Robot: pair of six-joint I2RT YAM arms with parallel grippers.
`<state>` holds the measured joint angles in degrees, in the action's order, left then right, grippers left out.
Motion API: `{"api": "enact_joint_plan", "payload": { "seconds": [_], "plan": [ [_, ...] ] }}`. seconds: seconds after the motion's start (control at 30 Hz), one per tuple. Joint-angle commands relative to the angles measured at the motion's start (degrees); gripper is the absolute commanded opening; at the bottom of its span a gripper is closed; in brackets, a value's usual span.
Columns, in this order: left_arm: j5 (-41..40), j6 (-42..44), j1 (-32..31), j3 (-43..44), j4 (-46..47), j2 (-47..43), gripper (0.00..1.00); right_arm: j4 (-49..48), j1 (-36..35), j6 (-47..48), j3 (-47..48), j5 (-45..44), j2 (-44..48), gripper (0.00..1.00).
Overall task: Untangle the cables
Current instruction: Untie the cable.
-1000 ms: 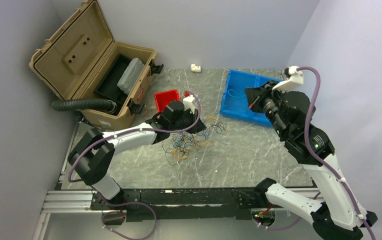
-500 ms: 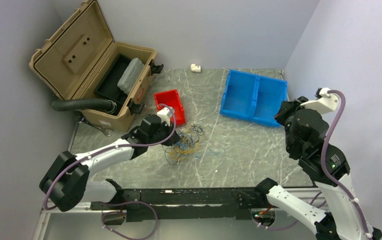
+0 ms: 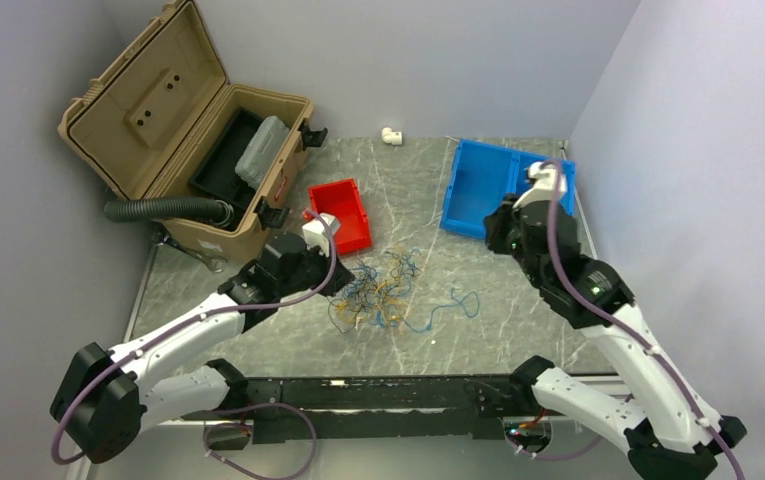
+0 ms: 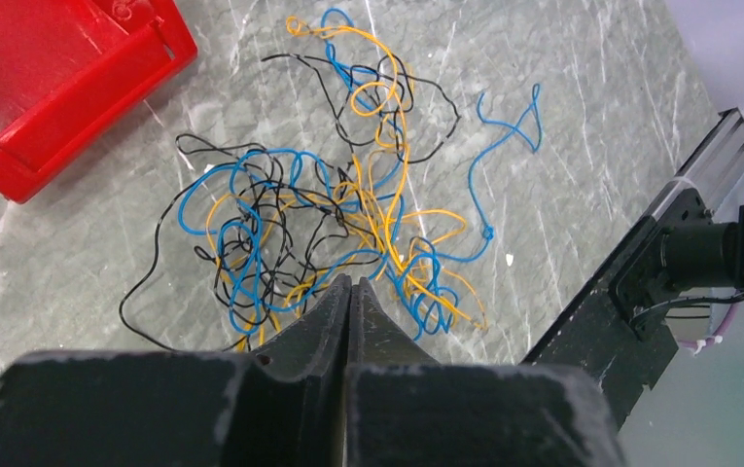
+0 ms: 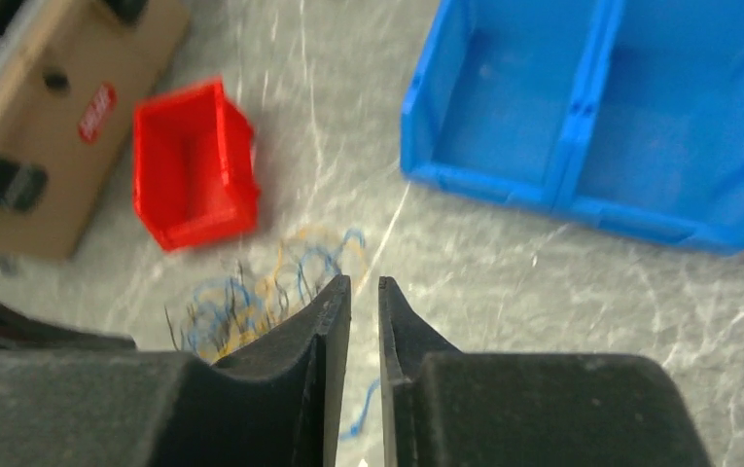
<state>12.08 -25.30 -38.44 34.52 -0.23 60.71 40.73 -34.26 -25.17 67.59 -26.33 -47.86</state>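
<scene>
The cables [image 3: 383, 290] lie as a loose tangle of thin blue, orange-yellow and black wires [image 4: 319, 209] on the marble table, blurred in the right wrist view [image 5: 270, 292]. One blue strand [image 3: 453, 302] trails out to the right of the tangle [image 4: 504, 131]. My left gripper [image 3: 336, 280] hovers at the tangle's left edge; its jaws [image 4: 349, 282] are shut and I see no wire between them. My right gripper [image 3: 496, 232] hangs by the blue bin's front, well right of the tangle. Its jaws [image 5: 365, 282] stand a narrow gap apart with nothing in them.
A red bin [image 3: 343, 215] sits just behind the tangle. A blue two-compartment bin [image 3: 503, 190] is at the back right. An open tan toolbox [image 3: 198, 150] with a black ribbed hose [image 3: 158, 208] stands at the back left. The black rail [image 3: 358, 395] runs along the near edge.
The left arm drew back toward the near left. The right arm swung in from the right to the blue bin's front and its jaws parted slightly. A blue strand now lies stretched right.
</scene>
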Motion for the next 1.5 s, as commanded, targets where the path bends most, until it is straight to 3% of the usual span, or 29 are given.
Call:
{"api": "enact_joint_plan", "payload": {
  "seconds": [0.0, 0.1, 0.3, 0.47, 0.53, 0.73, 0.87, 1.07, 1.23, 1.37, 1.47],
  "plan": [
    [0.5, 1.9, -0.1, 2.1, -2.6, -2.4, 0.04, -4.3, 0.0, 1.9, -7.6, 12.8, 0.2, 0.25],
    [-0.3, 2.0, -0.1, 1.9, -3.7, -3.3, 0.05, -7.1, 0.0, 1.6, -13.7, 15.9, 1.5, 0.46],
    [0.8, 2.6, -0.1, 2.1, -4.8, -3.3, 0.09, -10.6, 0.0, 1.3, -22.8, 19.6, -0.1, 0.63],
    [1.6, 2.5, -0.1, 1.5, -4.1, -3.2, 0.12, -15.3, 0.0, 2.4, -27.9, 25.6, -5.3, 0.88],
    [1.9, 2.5, -0.1, 1.3, -3.8, -3.1, 0.12, -17.4, -0.2, 3.3, -29.1, 29.8, -8.2, 0.92],
    [3.3, 2.8, -0.1, 1.8, -4.2, -2.4, 0.15, -23.0, -5.0, 5.9, -31.6, 36.4, -13.4, 0.85],
    [4.2, 2.6, -0.2, 1.7, -4.1, -1.9, 0.17, -25.8, -10.5, 6.5, -32.8, 33.4, -16.2, 0.82],
    [4.8, 2.3, -0.4, 1.5, -4.1, -1.9, 0.18, -25.2, -12.9, 3.6, -33.4, 26.6, -20.4, 0.75],
    [4.1, 2.6, -0.4, 1.5, -5.2, -2.9, 0.19, -19.5, -13.2, -7.7, -34.2, 16.0, -18.5, 0.74],
    [4.3, 2.2, -0.4, 1.1, -4.4, -3.3, 0.19, -18.2, -13.3, -20.2, -36.8, 11.8, -12.8, 0.62],
    [4.6, 2.0, -0.5, 1.2, -4.1, -3.0, 0.19, -17.2, -13.3, -31.7, -38.1, 9.2, -10.0, 0.62]
  ]
}}
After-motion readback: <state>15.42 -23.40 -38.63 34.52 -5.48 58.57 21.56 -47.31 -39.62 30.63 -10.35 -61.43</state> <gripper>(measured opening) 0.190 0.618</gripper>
